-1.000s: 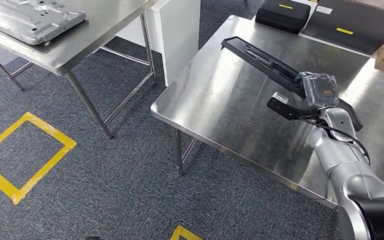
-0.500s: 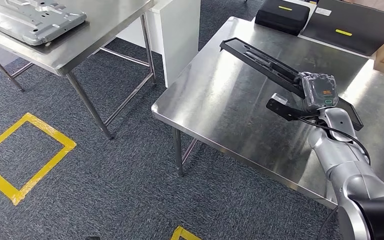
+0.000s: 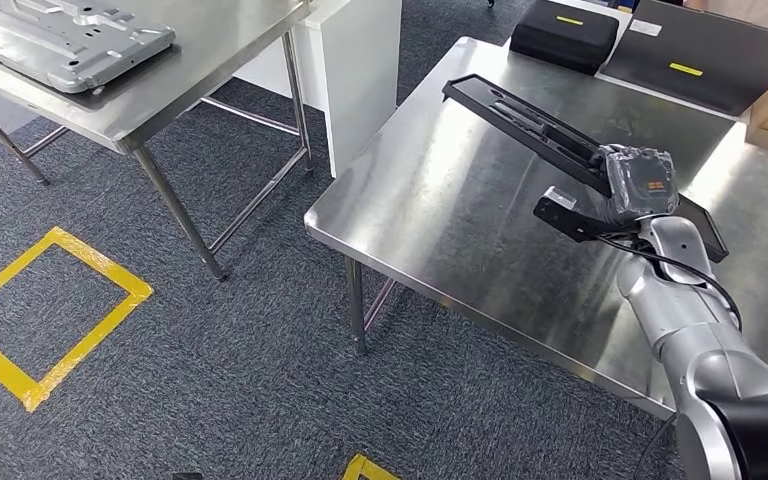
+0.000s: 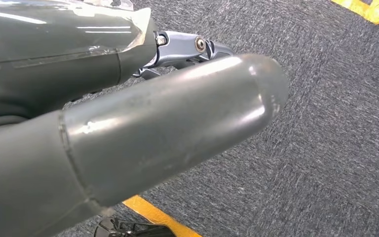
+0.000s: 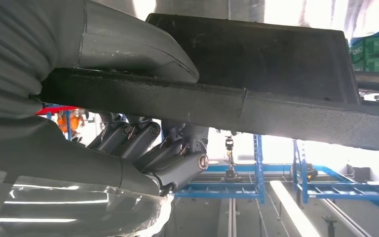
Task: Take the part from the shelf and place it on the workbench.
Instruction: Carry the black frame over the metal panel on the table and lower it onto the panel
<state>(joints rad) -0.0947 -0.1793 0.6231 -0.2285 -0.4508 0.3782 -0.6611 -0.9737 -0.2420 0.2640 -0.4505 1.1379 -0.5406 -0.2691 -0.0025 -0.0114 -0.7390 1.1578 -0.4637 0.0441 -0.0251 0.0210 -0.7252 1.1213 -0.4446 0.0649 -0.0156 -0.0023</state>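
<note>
Gripping the long black part (image 3: 530, 122) near one end, our right hand (image 3: 628, 187) holds it tilted above the workbench (image 3: 440, 200), long axis running away from the hand; left hand (image 4: 128, 133) state unclear.

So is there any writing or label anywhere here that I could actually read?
None can be read.
Orange marks on the right hand: too small and blurred.
Yellow strip on the black case: no letters legible.
Yellow strip on the dark panel: no letters legible.
White tag at the panel's edge: blurred.
Yellow floor tape: a plain square outline, no text.
</note>
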